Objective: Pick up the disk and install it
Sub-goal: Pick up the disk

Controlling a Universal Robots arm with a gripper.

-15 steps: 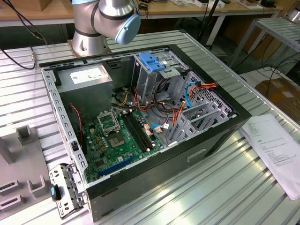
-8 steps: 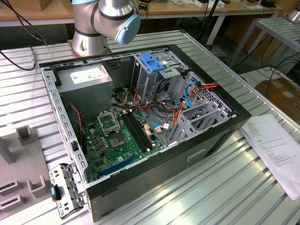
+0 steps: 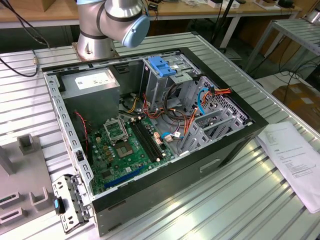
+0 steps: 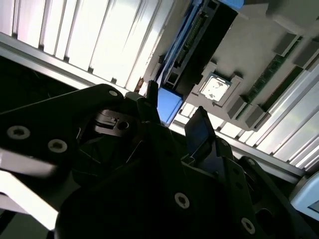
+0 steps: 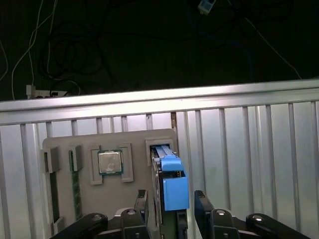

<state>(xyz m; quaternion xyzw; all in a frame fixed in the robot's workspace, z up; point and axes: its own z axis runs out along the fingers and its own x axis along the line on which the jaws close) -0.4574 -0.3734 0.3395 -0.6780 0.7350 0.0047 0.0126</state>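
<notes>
Claw: the claw [image 5: 171,194] is hovering low over a grey tray [image 5: 134,167], with its two dark fingers [image 5: 200,205] standing partly apart. It is gripping nothing.
Disk: the disk [image 5: 168,158] is standing on edge in a slot of the tray, running straight between the fingers. A narrow gap is showing on each side in the first wrist view.
Blue tab: the blue tab [image 5: 175,191] at the disk's near end is sitting right between the fingertips.
Second wrist view: the claw [image 4: 174,102] is straddling the same blue tab [image 4: 168,107], and the disk [image 4: 204,40] is stretching away from it as a dark slab with a blue strip along one side.
Tray: it is lying on the ribbed metal table [image 5: 249,149] and holding a square chip [image 5: 109,162] in a pocket just beside the disk's slot. A green memory stick [image 5: 76,184] is lying in a slot beyond the chip.
Computer case: in the exterior view the open computer case [image 3: 165,190] is lying on the table [image 3: 225,205], showing its green circuit board [image 3: 125,145] and a grey power supply box [image 3: 90,82].
Drive cage: the metal drive cage [image 3: 162,85] is standing inside the case with a blue latch [image 3: 162,65] on top.
Arm: the arm [image 3: 115,20] is rising from its base behind the case.
Paper: a sheet of paper [image 3: 295,160] is lying on the table at the exterior view's right.
</notes>
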